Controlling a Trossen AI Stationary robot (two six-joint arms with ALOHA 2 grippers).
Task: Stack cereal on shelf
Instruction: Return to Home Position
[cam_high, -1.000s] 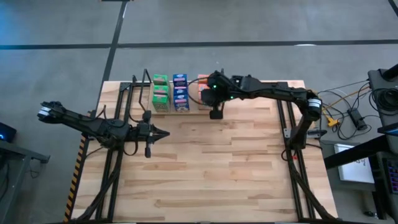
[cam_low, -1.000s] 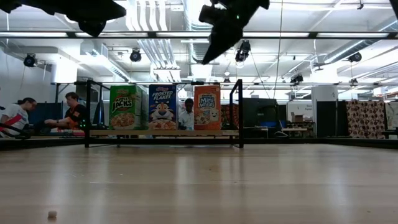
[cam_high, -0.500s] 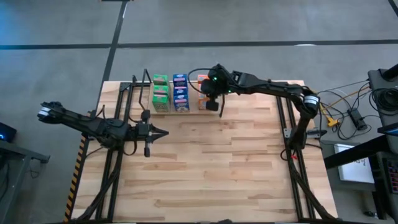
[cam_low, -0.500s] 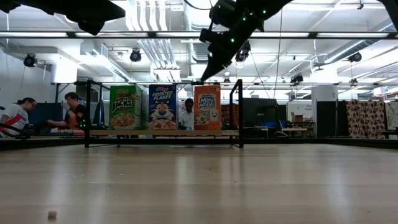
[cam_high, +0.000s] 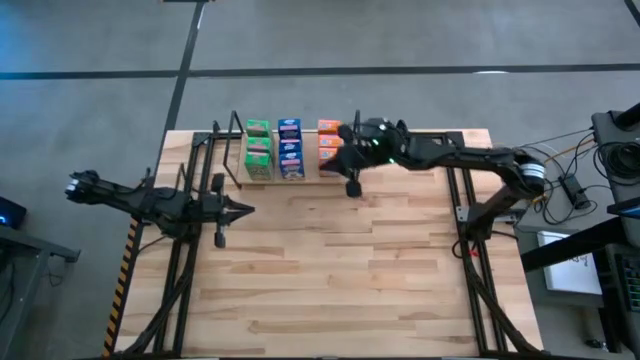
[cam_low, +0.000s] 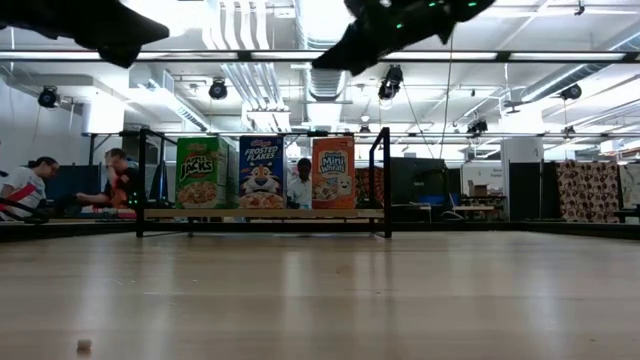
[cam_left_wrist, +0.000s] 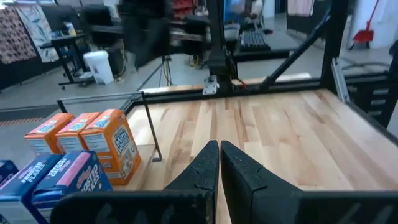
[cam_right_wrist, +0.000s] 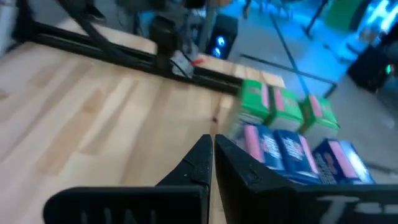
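Step in hand: the stacking looks finished, and this reads as the retreat to rest. Both arms are empty and no box lies loose on the worktop (cam_high: 350, 270).
Cereal: the cereal (cam_high: 291, 150) stands on the shelf (cam_low: 160, 213) in three rows by colour. Green is toward the left arm's side, blue in the middle and orange toward the right arm's side, with a clear gap between the blue and orange rows.
Shelf: a pale plank between thin black wire uprights, set along the far edge of the worktop.
Right gripper: the right gripper (cam_high: 352, 186) hangs just in front of the orange row, clear of it and high above the wood. Its fingers (cam_right_wrist: 202, 158) are pressed together on nothing.
Left gripper: the left gripper (cam_high: 244, 210) waits nearer its own side, well apart from the boxes, fingers (cam_left_wrist: 208, 165) together and empty.
Next move: by my reading, the right arm should lift and draw back toward its mount without swinging across the orange boxes (the nearest things it could knock). The left arm needs little more than folding in.
Worktop: light wood planking with black arm frames at either side and a small pale crumb (cam_low: 84, 344) near the low camera.
Room: a large hall with exposed ducts and strip lights. People (cam_low: 120, 180) sit beyond the far edge, and patterned curtains hang farther off.
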